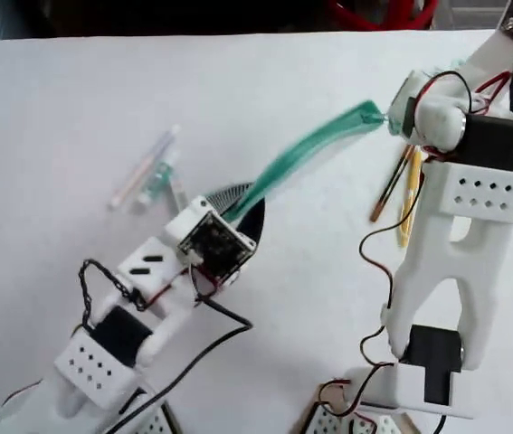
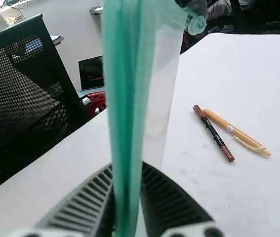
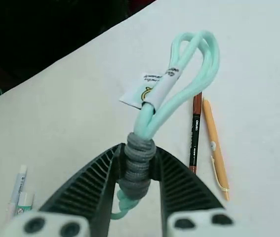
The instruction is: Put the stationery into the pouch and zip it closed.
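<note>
Nearest the lens in the left wrist view, the left hand [image 2: 126, 173] is pressed together on the teal zip band of the pouch [image 2: 144, 74], which is seen edge-on and runs away from the jaws. Past it, a brown pen [image 2: 214, 133] and a yellow pen [image 2: 236, 134] lie side by side on the white surface [image 2: 258, 74], apart from the pouch.

From the right wrist view, the right hand [image 3: 140, 152] is seen clamped on a grey knot [image 3: 137, 170] at the root of the mint cord loop [image 3: 191, 59], which carries a paper tag [image 3: 147, 91]. The two pens lie just beyond the loop.

From the high view, the pouch is shown stretched between the two hands, and a clear pen [image 1: 138, 172] lies with small items near the left arm.

The pouch is judged light, limp and slick, so it is best held by the stiffer zip band and the cord, as it is now. The pens are judged light, rigid and apt to roll, and are best pinched at mid-barrel.
</note>
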Available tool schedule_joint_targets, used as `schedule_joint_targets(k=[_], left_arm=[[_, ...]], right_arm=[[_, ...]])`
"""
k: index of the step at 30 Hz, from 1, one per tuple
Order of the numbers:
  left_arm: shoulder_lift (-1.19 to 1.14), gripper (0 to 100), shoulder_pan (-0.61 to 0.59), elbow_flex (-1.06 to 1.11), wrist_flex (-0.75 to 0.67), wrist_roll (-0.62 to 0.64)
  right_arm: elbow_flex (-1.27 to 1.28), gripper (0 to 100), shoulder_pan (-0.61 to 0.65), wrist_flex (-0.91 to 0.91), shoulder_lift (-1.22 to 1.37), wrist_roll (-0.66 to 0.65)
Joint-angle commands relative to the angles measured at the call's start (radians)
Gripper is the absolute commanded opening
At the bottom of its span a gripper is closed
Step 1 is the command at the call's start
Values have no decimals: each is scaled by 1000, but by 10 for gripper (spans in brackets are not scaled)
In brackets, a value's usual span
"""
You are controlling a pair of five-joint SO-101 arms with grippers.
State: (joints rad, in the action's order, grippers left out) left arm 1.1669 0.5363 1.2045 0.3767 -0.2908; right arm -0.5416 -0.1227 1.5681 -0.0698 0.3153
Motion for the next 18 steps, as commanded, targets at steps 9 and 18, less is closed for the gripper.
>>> schedule_joint_targets(k=[9,18], left_arm=[[91,23,61,-80,195,-6],[-151,22,47,-83,89,-78]], right_arm=[[120,18,62,12,-18,-101],[84,18,62,24,-68,-150]])
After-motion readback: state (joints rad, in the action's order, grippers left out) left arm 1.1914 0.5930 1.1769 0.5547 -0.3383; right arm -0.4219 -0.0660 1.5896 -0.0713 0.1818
